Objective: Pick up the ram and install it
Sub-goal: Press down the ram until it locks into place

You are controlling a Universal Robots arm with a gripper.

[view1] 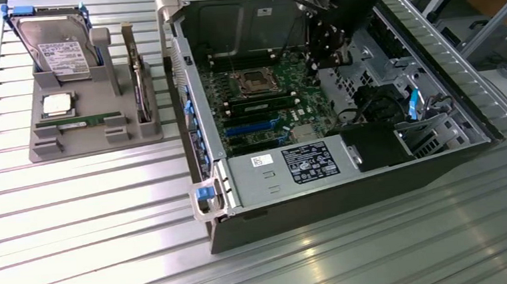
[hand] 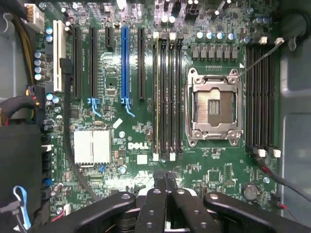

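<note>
Gripper [hand: 165,180] closed, holding nothing, hovering inside case [view1: 240,203] over mobo [hand: 136,126], near DIMM slots [hand: 167,97]. One ram [view1: 260,106] seated in slot already. Other ram [view1: 91,120] on tray [view1: 84,144], well apart toward exterior view's left, long axis roughly left-right.

A ribbed table [view1: 80,214] of brushed, pale metal with a dull sheen is seen. A holder [view1: 84,137] of matt grey plastic is set near the table's far corner; a hard drive [view1: 57,45] of shiny bare metal with a paper label, a silvery processor chip [view1: 58,104] and a green circuit-board ram [view1: 80,120] are carried in it. The computer case [view1: 329,197] is made of matt dark sheet metal. The motherboard [hand: 116,141] is glossy green, with a ribbed, bright metal heatsink [hand: 91,146]. The gripper [hand: 166,182] is of black, slightly glossy metal.
</note>
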